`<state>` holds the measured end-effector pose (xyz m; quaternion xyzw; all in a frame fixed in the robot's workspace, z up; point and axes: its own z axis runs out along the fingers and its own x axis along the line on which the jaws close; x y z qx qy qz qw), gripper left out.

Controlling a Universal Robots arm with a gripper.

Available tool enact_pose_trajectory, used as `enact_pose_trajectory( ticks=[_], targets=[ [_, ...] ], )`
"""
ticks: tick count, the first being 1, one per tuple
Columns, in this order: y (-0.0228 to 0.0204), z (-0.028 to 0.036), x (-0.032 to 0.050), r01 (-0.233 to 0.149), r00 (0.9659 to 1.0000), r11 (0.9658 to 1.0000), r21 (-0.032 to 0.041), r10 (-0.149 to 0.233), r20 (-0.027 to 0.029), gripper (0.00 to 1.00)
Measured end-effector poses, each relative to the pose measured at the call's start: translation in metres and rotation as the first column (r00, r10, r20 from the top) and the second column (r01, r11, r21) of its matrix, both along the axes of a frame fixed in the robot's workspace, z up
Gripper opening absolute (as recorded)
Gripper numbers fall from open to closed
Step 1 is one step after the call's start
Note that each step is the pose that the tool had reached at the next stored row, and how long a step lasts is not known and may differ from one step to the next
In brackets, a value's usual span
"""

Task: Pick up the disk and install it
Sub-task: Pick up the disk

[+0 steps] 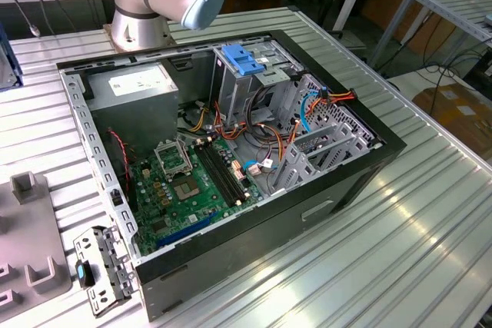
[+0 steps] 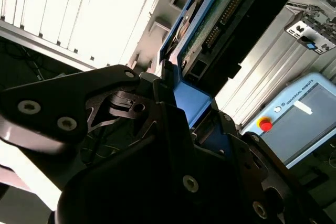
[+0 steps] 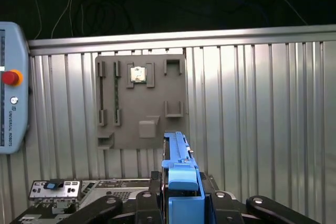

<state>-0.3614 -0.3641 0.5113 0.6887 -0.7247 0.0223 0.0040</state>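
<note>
Tool (image 3: 181, 188) pinching disk (image 3: 175, 153) | ribbed metal table (image 3: 262, 103) | grey fixture plate (image 3: 140, 106) on it | dark floor (image 3: 157, 3) beyond

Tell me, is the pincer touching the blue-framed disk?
Touching. The first wrist view shows the pincer clamped on both sides of the disk with no gap.

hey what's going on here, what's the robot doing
A robot arm's claw is shut on a flat grey metal hard drive in a bright blue plastic carrier. It holds the drive above the ribbed metal table, close to a grey plastic fixture tray. In the exterior view, the open black computer case sits on that table, and the drive is not in it yet.
</note>
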Motion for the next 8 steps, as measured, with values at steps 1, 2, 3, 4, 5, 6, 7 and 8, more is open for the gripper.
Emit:
enact_pose_trajectory(
  ticks=[1,2,3,4,5,6,7,8],
  targets=[
    [0.0000,0.0000,0.0026,0.000,1.0000,1.0000,0.0000,0.000,0.0001,0.37],
    [0.0000,0.0000,0.0048,0.000,1.0000,1.0000,0.0000,0.000,0.0001,0.37],
    [0.0000,0.0000,0.0089,0.000,1.0000,1.0000,0.0000,0.000,0.0001,0.37],
    [0.0000,0.0000,0.0116,0.000,1.0000,1.0000,0.0000,0.000,0.0001,0.37],
    [0.0000,-0.0001,0.0143,0.000,1.0000,1.0000,0.0000,0.000,0.0001,0.37],
    [0.0000,0.0000,0.0186,0.000,1.0000,1.0000,0.0000,0.000,0.0000,0.37],
    [0.0000,0.0000,0.0216,0.000,1.0000,1.0000,0.0000,0.000,0.0001,0.37],
    [0.0000,0.0000,0.0238,0.000,1.0000,1.0000,0.0000,0.000,0.0001,0.37]
  ],
)
